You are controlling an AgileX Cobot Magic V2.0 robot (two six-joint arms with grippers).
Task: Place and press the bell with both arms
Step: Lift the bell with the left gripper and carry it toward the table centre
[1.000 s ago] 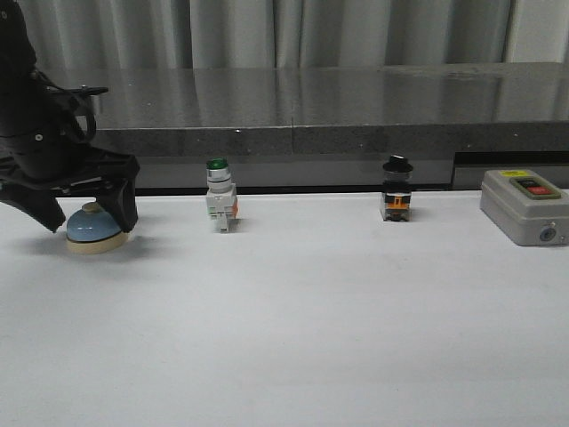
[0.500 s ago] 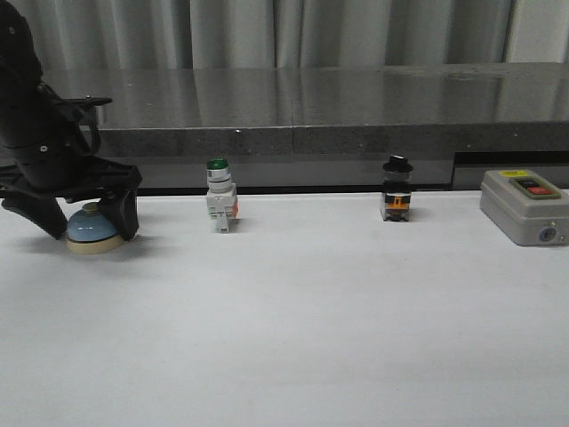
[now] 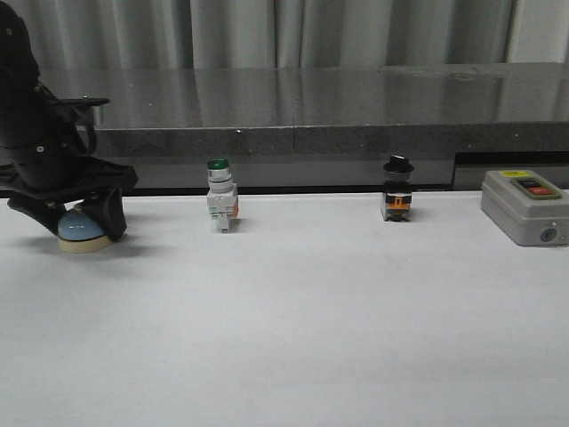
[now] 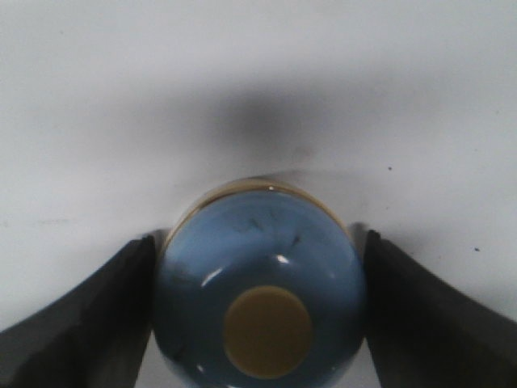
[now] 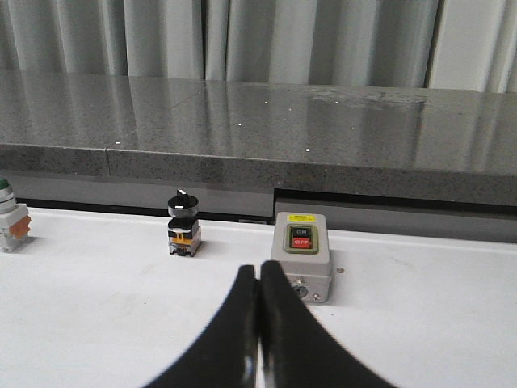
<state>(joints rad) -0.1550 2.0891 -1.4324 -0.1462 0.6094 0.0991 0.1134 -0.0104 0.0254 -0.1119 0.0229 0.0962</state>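
You see a plain white bench point(image 3: 293, 329). At its far left, the left gripper point(image 3: 73, 227) is clamped on the bell point(image 4: 260, 295), which sits on the bench. The right gripper point(image 5: 258, 331) has its fingers together. Behind runs a grey stone ledge point(image 3: 356, 107), then curtains point(image 3: 267, 31).

Table point(image 3: 338, 338): white, matte, plain; it fills the near half of my front view.
Counter point(image 3: 356, 102): dark grey speckled stone behind my table, glossy top, a seam in its front edge.
Recess point(image 3: 511, 158): black gap under the counter, at my right.
Curtain point(image 3: 293, 31): pale grey, vertical folds, across the whole back.
Light: soft and even; streaks of curtain reflect in the counter.
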